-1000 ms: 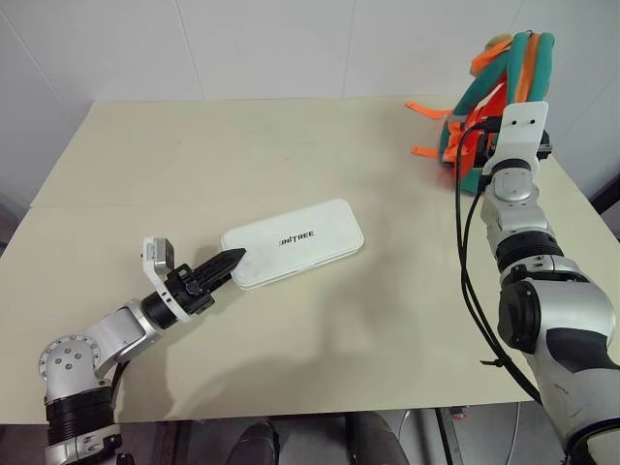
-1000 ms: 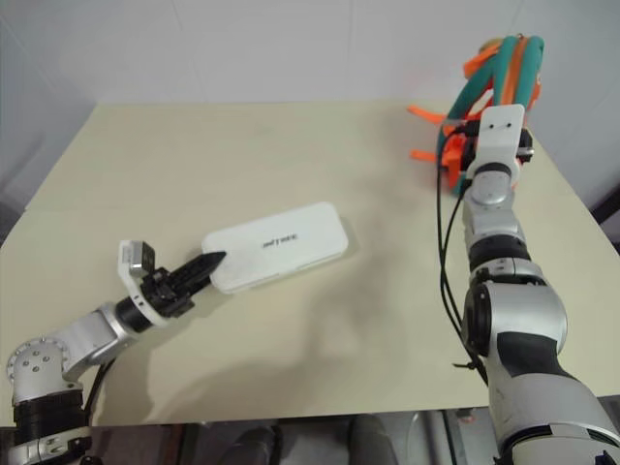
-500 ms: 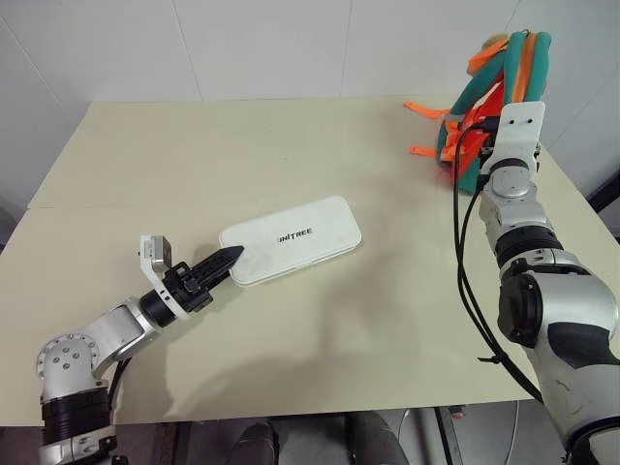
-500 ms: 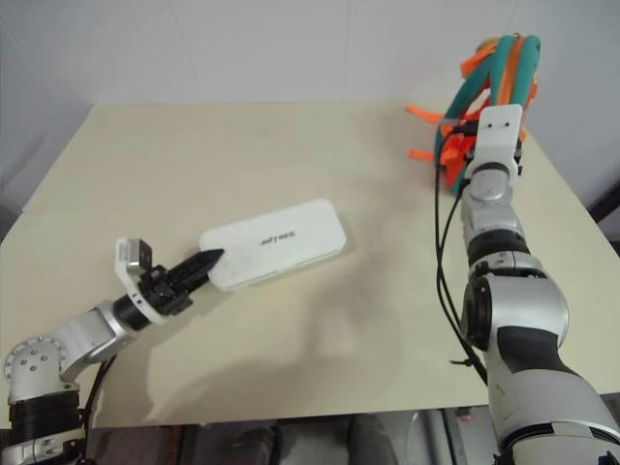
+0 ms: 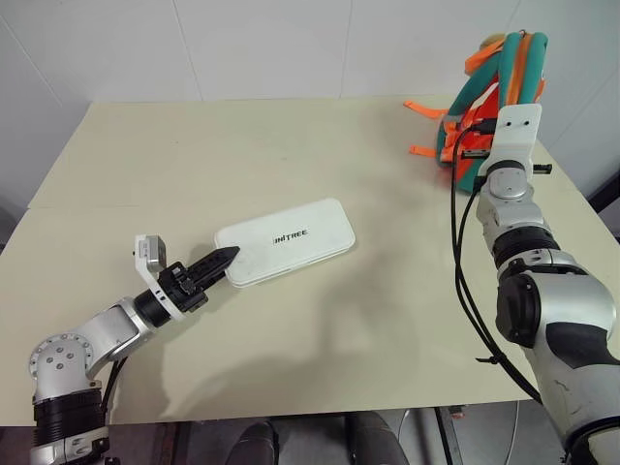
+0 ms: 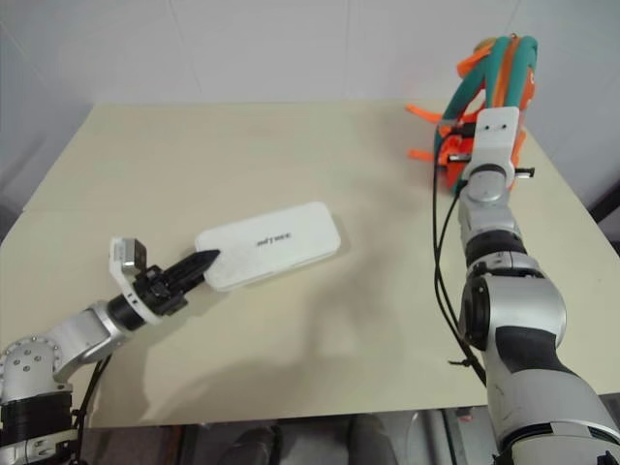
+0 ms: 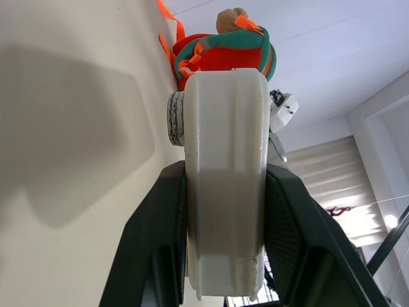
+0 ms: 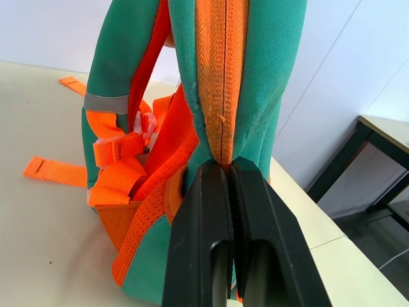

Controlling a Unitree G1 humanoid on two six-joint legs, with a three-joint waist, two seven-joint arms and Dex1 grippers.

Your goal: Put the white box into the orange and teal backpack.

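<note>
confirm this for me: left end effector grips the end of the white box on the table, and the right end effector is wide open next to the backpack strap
Not quite. The right end effector is shut on the orange and teal backpack, as the right wrist view shows. The left end effector does grip the white box on the table.

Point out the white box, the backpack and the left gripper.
white box point(image 5: 286, 240), left eye view, middle of its top face.
orange and teal backpack point(image 8: 255, 77), right wrist view, teal strap fabric.
left gripper point(image 5: 219, 260), left eye view, fingertips at the box's end.

Plain lab or test room: bare beige table point(image 5: 291, 145), white panelled walls point(image 5: 271, 48)
</note>
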